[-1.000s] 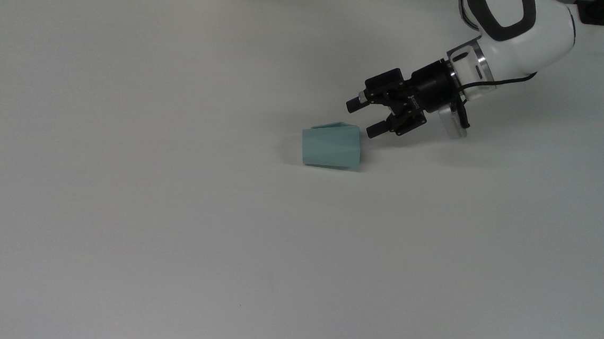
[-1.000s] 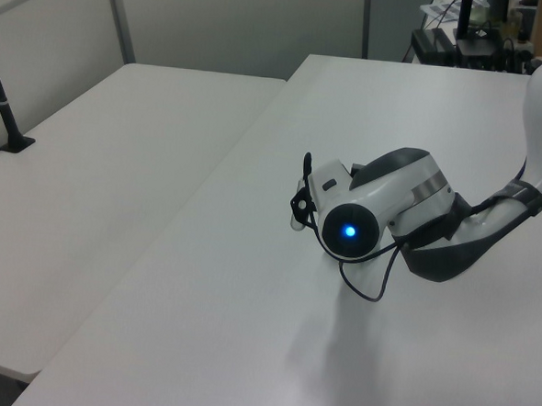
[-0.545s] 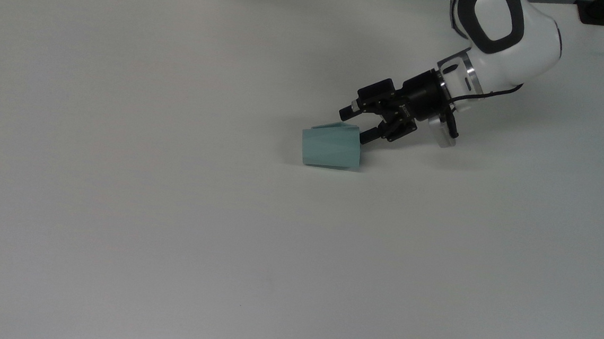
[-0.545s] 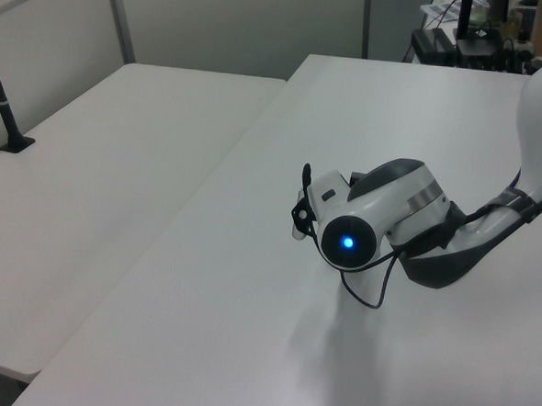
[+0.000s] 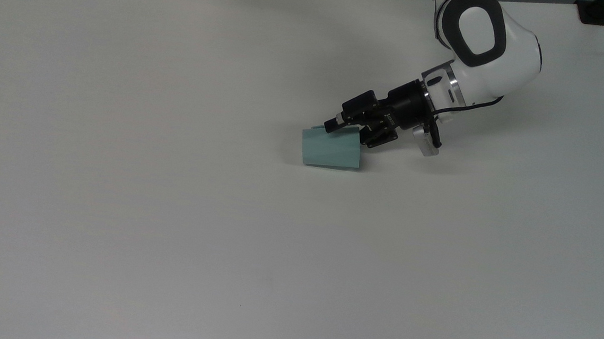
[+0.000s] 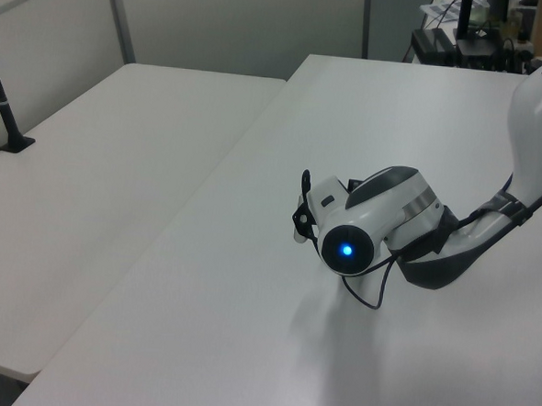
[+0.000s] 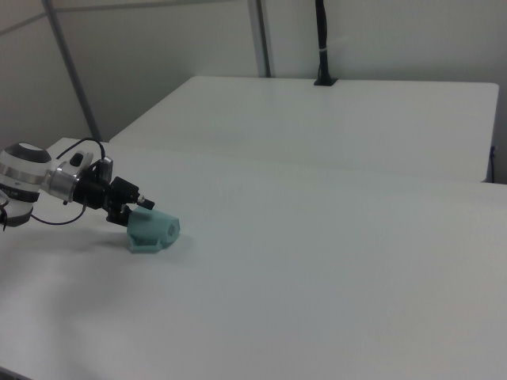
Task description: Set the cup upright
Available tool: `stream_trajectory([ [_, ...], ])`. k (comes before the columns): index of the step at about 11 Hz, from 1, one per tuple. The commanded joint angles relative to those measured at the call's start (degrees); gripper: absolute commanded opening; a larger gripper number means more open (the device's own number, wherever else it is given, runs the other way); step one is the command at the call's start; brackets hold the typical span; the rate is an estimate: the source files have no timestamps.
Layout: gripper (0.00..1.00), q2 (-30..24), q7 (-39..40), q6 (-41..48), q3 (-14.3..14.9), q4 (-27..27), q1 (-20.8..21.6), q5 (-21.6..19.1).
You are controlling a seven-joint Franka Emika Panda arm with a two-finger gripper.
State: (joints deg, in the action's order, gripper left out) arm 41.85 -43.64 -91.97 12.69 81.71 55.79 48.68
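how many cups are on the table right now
1. The cup lies on its side near the table's middle, at the gripper. None appear hidden.

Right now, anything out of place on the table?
Yes: the teal cup lies tipped on its side on the white table rather than standing. Its wider end faces the top view's right, where the pincer has one finger over the cup's upper edge. No spill or damage visible.

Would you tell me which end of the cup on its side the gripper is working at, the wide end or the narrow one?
The wide end: the gripper straddles the cup at the top view's right, where its body flares.
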Motion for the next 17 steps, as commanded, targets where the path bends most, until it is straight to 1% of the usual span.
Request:
stream_trajectory([
  [1,0.40,-0.63,-1.36,-1.64,-0.73,2.40,-0.51,2.99],
  [3,0.00,-0.63,-1.27,-3.13,-0.73,3.45,-0.51,3.96],
  [8,0.00,-0.98,-1.09,-3.13,-0.73,4.08,-0.69,3.88],
  [9,0.00,-3.33,-0.83,-3.05,-0.91,3.72,-1.56,2.84],
  [10,0.00,-7.36,-0.31,-3.04,-1.00,4.07,-2.70,0.04],
  [11,0.00,-10.79,1.00,-3.13,-0.91,4.07,-4.27,-4.16],
  [13,0.00,-18.17,1.10,-6.28,-0.91,5.03,-10.06,-13.91],
  [15,0.00,-26.60,2.68,-10.05,-0.91,10.72,-14.73,-20.61],
  [16,0.00,-32.39,4.17,-14.51,-0.91,16.67,-19.10,-25.95],
  [17,0.00,-36.71,6.01,-19.26,-0.91,22.73,-21.75,-27.92],
])
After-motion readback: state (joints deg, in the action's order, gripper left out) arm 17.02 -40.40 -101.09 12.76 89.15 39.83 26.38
